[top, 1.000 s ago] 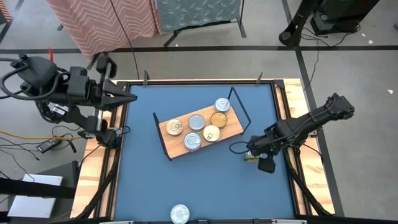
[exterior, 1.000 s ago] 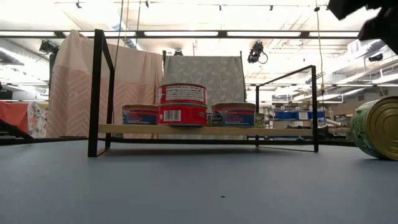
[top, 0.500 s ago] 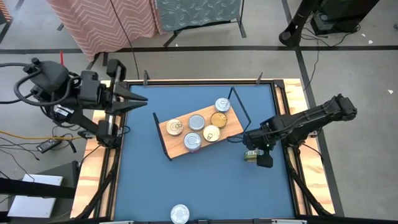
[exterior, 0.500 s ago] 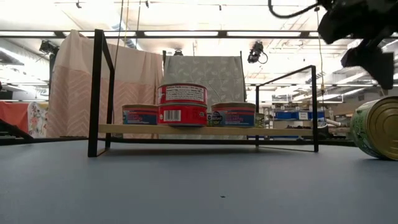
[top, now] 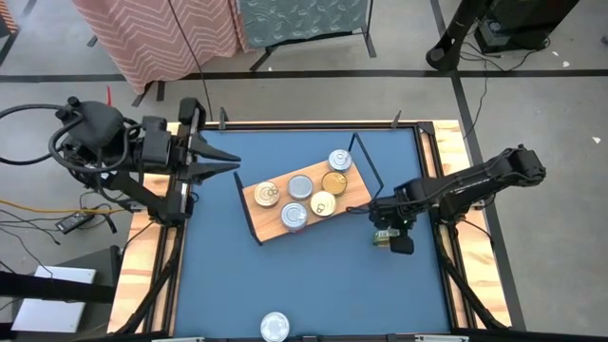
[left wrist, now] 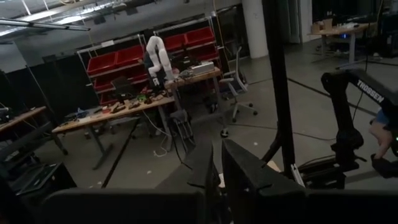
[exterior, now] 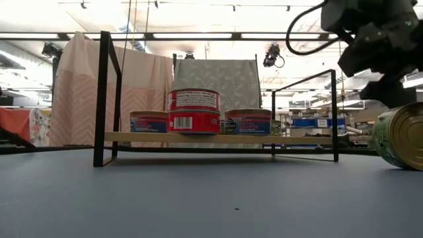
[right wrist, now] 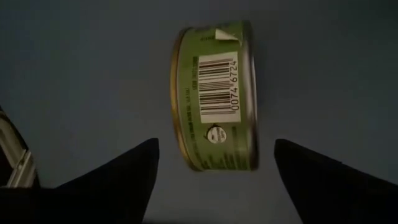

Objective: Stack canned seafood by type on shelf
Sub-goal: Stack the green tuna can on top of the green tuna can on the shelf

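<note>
The shelf (top: 306,199) sits near the middle of the blue tabletop (top: 285,285), turned at an angle, with a black wire frame at each end. Six cans (top: 302,187) rest on its wooden board: two silver-lidded, three gold-lidded, and one silver with a ring pull (top: 294,217) at the board's near edge. In the low view, a red-labelled stack (exterior: 193,110) stands at the middle of the shelf, flanked by two blue-labelled cans (exterior: 149,121). A green-labelled can (right wrist: 214,97) lies on its side on the tabletop, just beyond the right end frame of the shelf; its gold lid faces the low camera (exterior: 402,135). The right gripper (top: 384,228) is positioned directly over this can, jaws spread wide on either side of it and not touching it; the right wrist view shows one dark fingertip (right wrist: 124,168) on each flank of the can with clear tabletop between. One further silver-lidded can (top: 275,326) stands alone at the near edge of the tabletop, well apart from the shelf. The left gripper (top: 228,165) hovers over the tabletop beyond the left end frame of the shelf, pointing toward it, jaws nearly closed with only a narrow slit between them and nothing held.
</note>
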